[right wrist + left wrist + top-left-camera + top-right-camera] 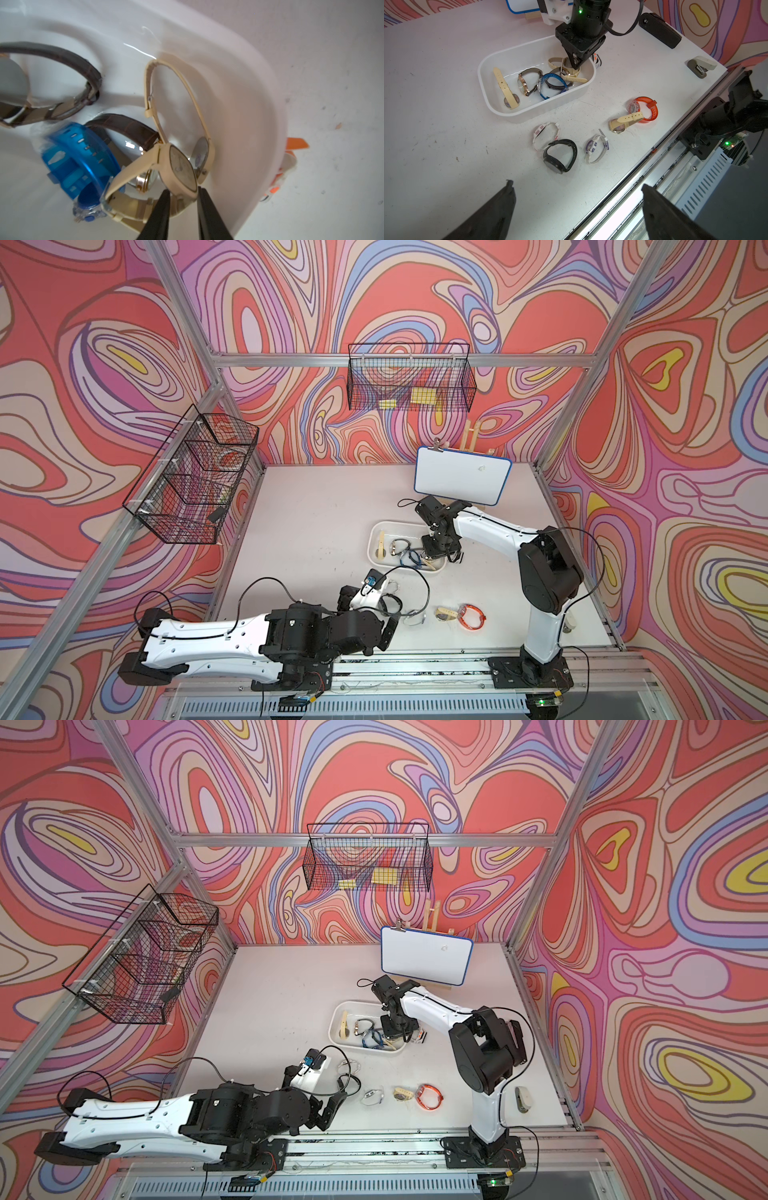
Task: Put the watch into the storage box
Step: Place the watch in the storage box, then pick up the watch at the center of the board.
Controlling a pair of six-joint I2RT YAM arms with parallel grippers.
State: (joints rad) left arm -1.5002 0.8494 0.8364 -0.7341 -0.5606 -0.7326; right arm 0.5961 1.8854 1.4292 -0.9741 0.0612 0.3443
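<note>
Starting at the near edge, the left gripper (pixel 576 184) hangs above the table (pixel 446 104) with its jaws spread wide and nothing between them. Just beyond it, five watches lie loose on the tabletop. A black watch (pixel 560 155) touches a pink-faced watch (pixel 545 135), and a purple-faced watch (pixel 596 148) sits near them. Further to the right, a loose cream watch (pixel 623 122) has its strap lying across an orange watch (pixel 644 109).

Farther on sits the storage box (pixel 537 110), flat on the table. The right gripper (pixel 183 189) reaches down into its right-hand end. The jaws stand narrow, one finger on each side of the watch (pixel 182 166), a cream-strapped piece with a pale dial. Whether they press on its case or merely flank it, I cannot tell. The watch is inside the box, close to the end wall, with its strap draped over a blue watch (pixel 79 158) and a brown-strapped watch (pixel 128 126). Another cream-strapped piece (pixel 505 89) lies at the box's opposite end.

Beyond the box, a blue-edged whiteboard (pixel 461 481) leans on a wooden stand. Past that, one wire basket (pixel 409 377) hangs on the back wall and a second basket (pixel 191 481) on the left wall.
</note>
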